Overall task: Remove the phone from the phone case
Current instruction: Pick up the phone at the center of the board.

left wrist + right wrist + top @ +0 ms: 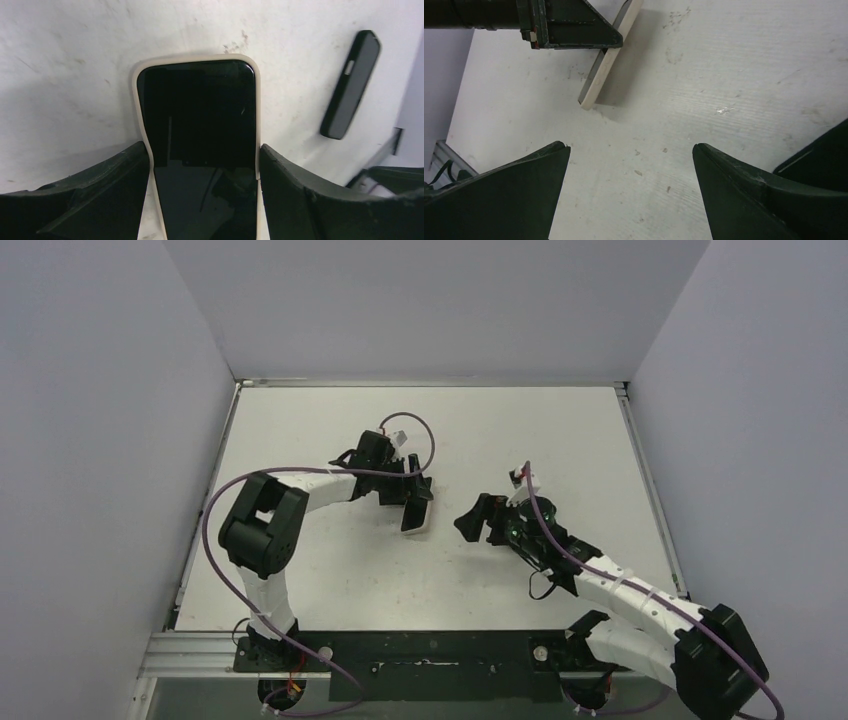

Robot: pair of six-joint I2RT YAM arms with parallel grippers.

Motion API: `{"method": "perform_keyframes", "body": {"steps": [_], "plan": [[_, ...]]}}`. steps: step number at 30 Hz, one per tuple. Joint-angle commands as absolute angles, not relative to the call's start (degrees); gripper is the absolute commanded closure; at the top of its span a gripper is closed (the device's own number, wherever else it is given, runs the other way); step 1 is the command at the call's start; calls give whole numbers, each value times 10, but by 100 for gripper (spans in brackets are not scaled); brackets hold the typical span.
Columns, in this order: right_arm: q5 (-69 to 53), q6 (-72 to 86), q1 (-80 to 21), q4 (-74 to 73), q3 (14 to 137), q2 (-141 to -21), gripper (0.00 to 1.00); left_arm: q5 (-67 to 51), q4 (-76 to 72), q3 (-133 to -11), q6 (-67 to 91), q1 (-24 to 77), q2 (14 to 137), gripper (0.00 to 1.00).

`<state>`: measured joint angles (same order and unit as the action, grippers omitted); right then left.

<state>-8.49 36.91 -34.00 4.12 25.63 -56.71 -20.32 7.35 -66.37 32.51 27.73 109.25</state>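
Observation:
The phone (pixel 200 115), its screen black, sits in a cream phone case (pixel 136 85). My left gripper (pixel 202 150) is shut on the case, one finger pressed against each long side. In the top view the left gripper (pixel 408 492) holds the case (pixel 418 519) near the table's middle, tilted up. The right wrist view shows the case (pixel 606 70) edge-on with its lower corner at the table. My right gripper (pixel 472 513) stands open just right of the case, with only bare table between its fingers (pixel 630 147).
A black oblong bar (pixel 350 85) shows right of the phone in the left wrist view, apparently a separate thing lying on the table. The white table (pixel 330 580) is walled on the left, back and right. A purple cable (pixel 425 435) loops above the left wrist.

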Motion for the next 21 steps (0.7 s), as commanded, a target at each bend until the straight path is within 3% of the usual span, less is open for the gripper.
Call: {"method": "perform_keyframes", "body": {"steps": [1,9,21], "plan": [[-60,443,-389,170,257,-617,0,-263,-58,-586,450,284,1050,100],[-24,459,-444,193,314,-727,7,-258,-194,-495,566,293,1027,100],[-18,477,-447,168,396,-855,35,-221,-272,-455,645,328,1024,100]]}}
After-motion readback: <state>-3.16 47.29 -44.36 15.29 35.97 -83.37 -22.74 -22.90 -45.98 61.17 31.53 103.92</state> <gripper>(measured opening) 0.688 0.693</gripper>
